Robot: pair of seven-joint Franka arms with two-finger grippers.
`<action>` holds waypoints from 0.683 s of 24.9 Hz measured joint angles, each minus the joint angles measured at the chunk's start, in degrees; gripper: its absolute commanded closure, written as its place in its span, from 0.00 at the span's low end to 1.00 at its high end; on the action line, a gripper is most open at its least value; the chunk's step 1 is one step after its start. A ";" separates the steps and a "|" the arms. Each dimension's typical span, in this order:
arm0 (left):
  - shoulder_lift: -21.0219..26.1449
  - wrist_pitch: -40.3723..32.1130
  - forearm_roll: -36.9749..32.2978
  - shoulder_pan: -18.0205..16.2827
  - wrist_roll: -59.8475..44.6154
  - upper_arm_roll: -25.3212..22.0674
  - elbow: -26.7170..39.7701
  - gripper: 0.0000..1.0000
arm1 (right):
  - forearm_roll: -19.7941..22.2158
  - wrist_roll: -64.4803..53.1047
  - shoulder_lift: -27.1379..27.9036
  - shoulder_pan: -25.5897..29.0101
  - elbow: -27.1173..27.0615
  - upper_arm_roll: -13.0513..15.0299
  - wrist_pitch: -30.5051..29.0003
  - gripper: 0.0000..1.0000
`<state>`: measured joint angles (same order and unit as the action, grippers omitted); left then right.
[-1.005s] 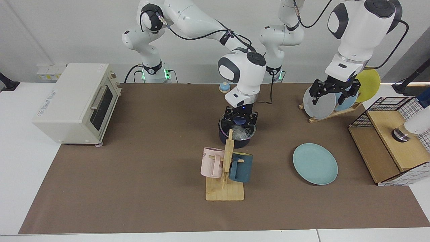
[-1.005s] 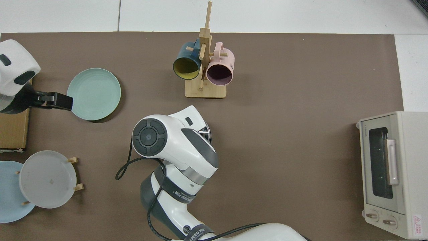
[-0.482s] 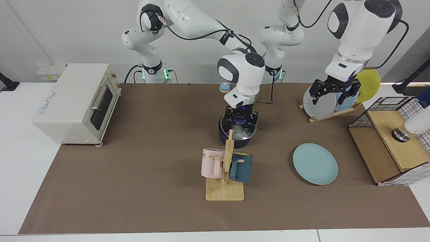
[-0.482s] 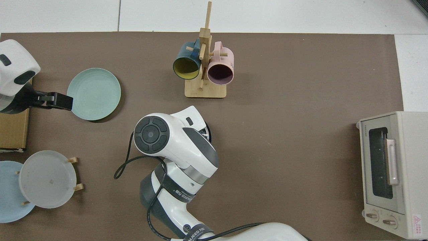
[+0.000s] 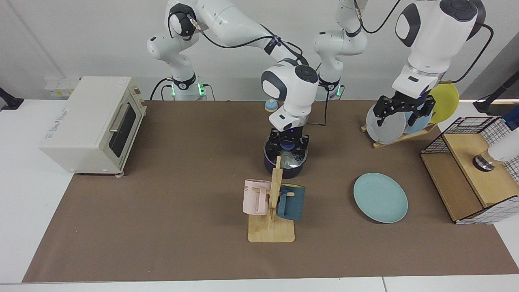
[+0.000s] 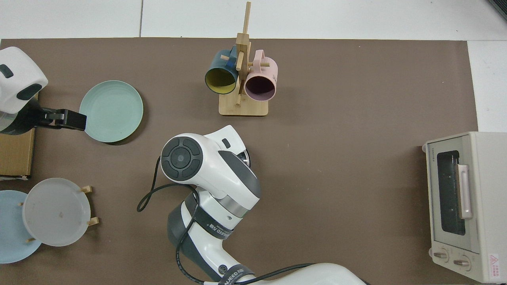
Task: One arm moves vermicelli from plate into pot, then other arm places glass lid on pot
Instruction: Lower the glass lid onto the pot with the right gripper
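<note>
My right pincer point(image 5: 288, 142) clamps the blue knob of the glass lid point(image 5: 286, 156), seating its metal rim on the navy pot point(image 5: 284, 168); whitish vermicelli point(image 5: 292, 159) tangle shows through. Left pincer point(image 5: 404, 110) waits spread open by the plate rack point(image 5: 395, 136). Smooth teal plate point(image 5: 380, 197) lies bare on the worktop point(image 5: 162, 211).

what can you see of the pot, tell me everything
The pot is a small, dark navy saucepan standing upright on the brown mat, behind the mug rack, whose wooden post hides part of its front. The glass lid, metal-rimmed with a blue knob, sits on top, and whitish vermicelli shows through the glass. The right gripper is at the knob. The handle is not visible. In the top view the arm hides nearly all of it.
</note>
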<state>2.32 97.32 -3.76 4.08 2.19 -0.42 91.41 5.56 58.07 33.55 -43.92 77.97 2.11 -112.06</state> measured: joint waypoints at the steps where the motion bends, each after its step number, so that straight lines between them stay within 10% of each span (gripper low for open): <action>1: 0.00 0.00 0.00 0.00 0.01 0.00 0.00 0.00 | -0.03 -0.20 -0.05 0.09 0.14 0.00 -0.01 1.00; 13: 0.00 0.00 0.00 0.00 0.01 0.00 0.00 0.00 | -0.13 -0.69 -0.77 0.19 1.51 -0.02 -1.50 0.99; 17: 0.00 0.00 0.00 0.00 0.02 0.00 0.00 0.00 | -0.13 -0.78 -0.86 0.21 1.69 -0.02 -1.71 0.03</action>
<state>2.32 97.32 -3.76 4.08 2.21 -0.42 91.41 5.43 57.29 32.69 -43.71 79.66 2.09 -113.77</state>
